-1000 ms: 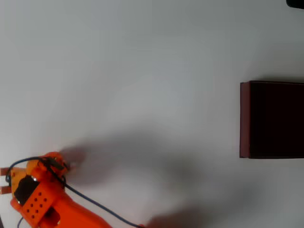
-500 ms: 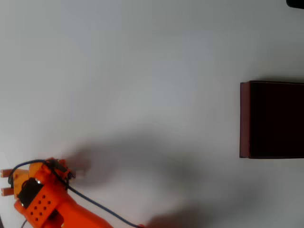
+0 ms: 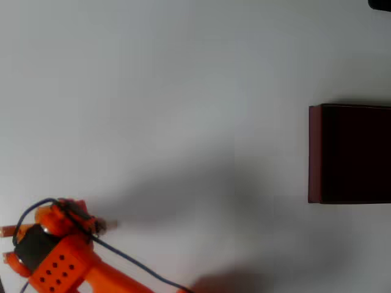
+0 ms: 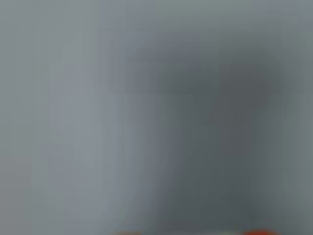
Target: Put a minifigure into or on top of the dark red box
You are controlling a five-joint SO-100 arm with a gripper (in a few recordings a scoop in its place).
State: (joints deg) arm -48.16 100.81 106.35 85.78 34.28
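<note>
In the overhead view my orange arm reaches in from the bottom left corner, and its gripper (image 3: 98, 224) points straight down, low over the white table. A tiny pale thing, the minifigure (image 3: 109, 225), sticks out at the fingertips, and the jaws look shut on it. The dark red box (image 3: 314, 152) stands at the right edge with maroon walls and a nearly black inside, far from the gripper. The wrist view is a grey blur with a sliver of an orange fingertip (image 4: 259, 232) at its bottom edge.
The white table (image 3: 183, 91) lies bare between the gripper and the box. A blue cable (image 3: 131, 264) trails from the arm toward the bottom edge. A small dark object (image 3: 380, 3) shows in the top right corner.
The gripper has shifted a little to the right and turned, and the small pale figure has moved with it. The arm's shadow on the table has spread further right.
</note>
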